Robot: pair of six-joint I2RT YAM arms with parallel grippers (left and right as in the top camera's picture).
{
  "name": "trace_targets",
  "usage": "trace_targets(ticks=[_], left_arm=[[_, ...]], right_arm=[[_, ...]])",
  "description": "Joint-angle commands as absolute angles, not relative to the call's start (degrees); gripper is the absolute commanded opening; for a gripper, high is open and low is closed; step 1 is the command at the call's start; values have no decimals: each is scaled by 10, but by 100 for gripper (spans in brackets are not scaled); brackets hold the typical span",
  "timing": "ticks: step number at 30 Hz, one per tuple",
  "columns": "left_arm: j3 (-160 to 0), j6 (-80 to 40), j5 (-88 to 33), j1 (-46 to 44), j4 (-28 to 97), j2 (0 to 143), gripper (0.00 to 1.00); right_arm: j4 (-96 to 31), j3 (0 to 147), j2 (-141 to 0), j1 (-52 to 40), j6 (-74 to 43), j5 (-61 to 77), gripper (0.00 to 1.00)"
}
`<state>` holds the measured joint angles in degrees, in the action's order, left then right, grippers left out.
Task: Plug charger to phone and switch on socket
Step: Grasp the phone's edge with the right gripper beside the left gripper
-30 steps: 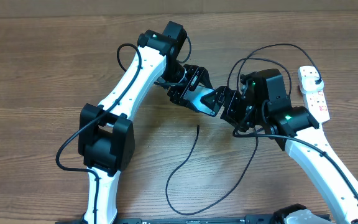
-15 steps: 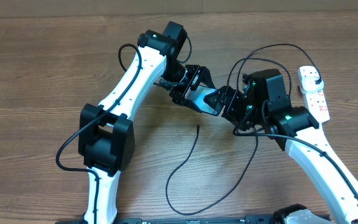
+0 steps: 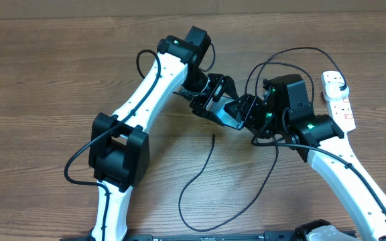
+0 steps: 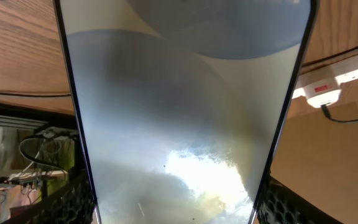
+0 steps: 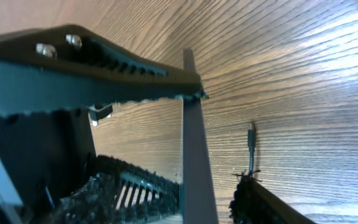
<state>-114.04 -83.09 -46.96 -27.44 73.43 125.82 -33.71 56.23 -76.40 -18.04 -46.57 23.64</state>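
Observation:
My left gripper (image 3: 214, 100) is shut on the phone (image 3: 228, 115) and holds it tilted above the table. In the left wrist view the pale screen (image 4: 185, 112) fills the frame between my fingers (image 4: 173, 208). My right gripper (image 3: 250, 115) is open at the phone's other end. In the right wrist view the phone shows edge-on (image 5: 194, 155) between my fingers (image 5: 191, 199), with a gap to the right finger. The charger cable (image 3: 200, 175) lies loose on the table, its end connector (image 3: 213, 137) (image 5: 250, 135) free. The white socket (image 3: 340, 107) (image 4: 334, 81) lies at the far right, a black plug head (image 3: 338, 82) in it.
The charger cable runs beneath my right arm (image 3: 327, 161). The left arm (image 3: 133, 120) reaches across the middle of the wooden table (image 3: 45, 80). The table's far edge runs along the top of the overhead view.
My left gripper has carried the phone to the right, towards my right gripper, and the phone's end now sits between the right fingers. The right arm and the cable have hardly moved.

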Motion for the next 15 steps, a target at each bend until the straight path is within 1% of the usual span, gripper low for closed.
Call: trace_targets(ticks=[1,4,5,6,10,11,15], left_arm=[[-1157,-845,-493,-281,732,1258,4],[-1157,-845,-494,-282,732,1258,4],[-1157,-845,-494,-282,732,1258,4],[-1157,-845,-494,-282,732,1258,4],[-1157,-845,-494,-283,732,1258,4],[-1157,-845,-494,-283,732,1258,4],[-1157,-845,-494,-284,732,1258,4]], right_arm=[[-338,573,-765,-183,-465,221,59],[-338,573,-765,-183,-465,220,52],[-338,573,-765,-183,-465,218,48],[-338,573,-765,-183,-465,218,42],[-338,573,-765,-183,-465,216,35],[-340,573,-765,-183,-465,214,32],[-349,573,-765,-183,-465,202,26]])
